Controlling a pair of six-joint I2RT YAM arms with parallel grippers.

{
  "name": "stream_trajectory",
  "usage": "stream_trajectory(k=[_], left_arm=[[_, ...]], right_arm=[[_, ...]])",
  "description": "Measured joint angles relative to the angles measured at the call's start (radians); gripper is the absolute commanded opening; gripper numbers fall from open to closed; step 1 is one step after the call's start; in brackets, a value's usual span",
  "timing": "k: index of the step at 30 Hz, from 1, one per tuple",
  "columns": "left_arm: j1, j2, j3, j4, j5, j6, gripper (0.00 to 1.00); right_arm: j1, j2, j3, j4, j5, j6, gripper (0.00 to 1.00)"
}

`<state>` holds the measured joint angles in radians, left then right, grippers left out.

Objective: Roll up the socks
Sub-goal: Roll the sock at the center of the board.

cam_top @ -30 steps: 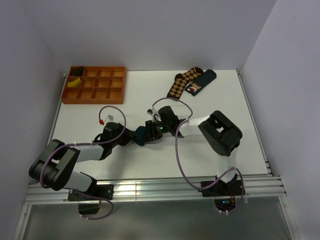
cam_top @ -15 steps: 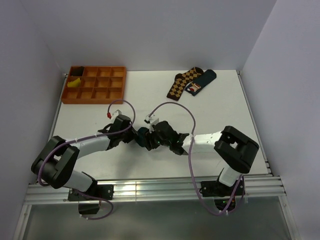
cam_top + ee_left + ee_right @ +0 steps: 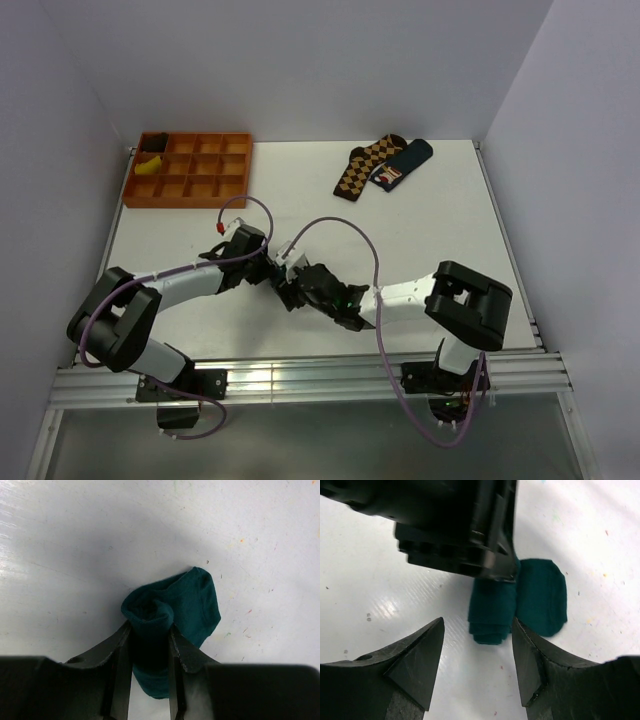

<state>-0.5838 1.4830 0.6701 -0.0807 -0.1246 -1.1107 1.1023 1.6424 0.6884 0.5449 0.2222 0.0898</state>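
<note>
The left gripper [image 3: 149,630] pinches the rolled teal sock [image 3: 190,600] (one flap lies flat beside the roll). The sock sits well away from the orange tray [image 3: 180,201], nearer the arms. The right gripper [image 3: 477,621] has its fingers wide apart, just beside the sock and not touching it. Another dark sock [image 3: 402,163] lies far to the tray's right.

Top view: bright, even overhead light, white desk [image 3: 450,250] slightly washed out, faint soft shadows under the arms. Left wrist view: broad soft shadow mid-desk, left gripper [image 3: 150,632] dark and blurry near the lens. Right wrist view: glare patch left of the teal sock [image 3: 492,610], sock sharp, right gripper [image 3: 477,625] soft.
</note>
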Motion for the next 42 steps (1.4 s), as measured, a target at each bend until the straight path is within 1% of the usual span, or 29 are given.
stream_trajectory(k=[4,11,17,20,21,23,24,26,27,28,29,31,32,33,36,38,39,42], left_arm=[[0.000,0.000,0.000,-0.001,0.000,0.000,0.00],[0.000,0.003,0.005,-0.008,0.008,0.000,0.00],[0.000,0.005,0.005,-0.008,0.016,0.000,0.00],[0.000,0.009,0.009,-0.010,0.019,0.000,0.00],[0.000,0.010,0.010,-0.010,0.020,0.000,0.00],[0.000,0.013,0.012,-0.010,0.023,0.000,0.00],[0.000,0.013,0.013,-0.010,0.023,0.000,0.01],[0.000,0.014,0.013,-0.008,0.023,0.000,0.02],[0.000,0.014,0.013,-0.008,0.023,0.000,0.04],[0.001,0.014,0.013,-0.007,0.023,0.000,0.06],[0.001,0.014,0.013,-0.007,0.023,0.000,0.09],[0.001,0.014,0.013,-0.007,0.023,-0.001,0.18],[0.001,0.013,0.013,-0.007,0.023,-0.001,0.24],[0.001,0.013,0.013,-0.007,0.023,-0.001,0.35],[0.001,0.006,0.011,-0.009,0.019,-0.002,0.57],[0.002,-0.004,0.006,-0.013,0.023,-0.004,0.62],[0.001,-0.014,0.001,-0.015,0.026,-0.007,0.68],[0.003,-0.047,-0.017,-0.015,0.031,-0.012,0.71]], right_arm=[[0.031,0.027,0.029,0.011,0.032,-0.033,0.63],[0.056,0.119,0.076,0.022,0.103,-0.097,0.62],[0.071,0.178,0.092,0.033,0.156,-0.132,0.56],[0.080,0.201,0.099,0.042,0.190,-0.142,0.51],[0.084,0.207,0.099,0.045,0.201,-0.144,0.45],[0.087,0.214,0.100,0.050,0.221,-0.150,0.36],[0.090,0.216,0.101,0.050,0.229,-0.152,0.28],[0.095,0.223,0.108,0.051,0.245,-0.153,0.20],[0.097,0.227,0.110,0.053,0.253,-0.152,0.12],[0.099,0.229,0.110,0.055,0.260,-0.152,0.07],[0.100,0.229,0.110,0.056,0.267,-0.149,0.00],[0.101,0.229,0.110,0.058,0.273,-0.143,0.00],[0.100,0.229,0.110,0.058,0.272,-0.138,0.00],[0.099,0.229,0.110,0.058,0.269,-0.131,0.00],[0.081,0.224,0.104,0.062,0.230,-0.098,0.00],[0.055,0.213,0.100,0.062,0.174,-0.066,0.00],[0.035,0.207,0.096,0.063,0.137,-0.048,0.00],[-0.026,0.193,0.089,0.063,0.026,0.008,0.00]])
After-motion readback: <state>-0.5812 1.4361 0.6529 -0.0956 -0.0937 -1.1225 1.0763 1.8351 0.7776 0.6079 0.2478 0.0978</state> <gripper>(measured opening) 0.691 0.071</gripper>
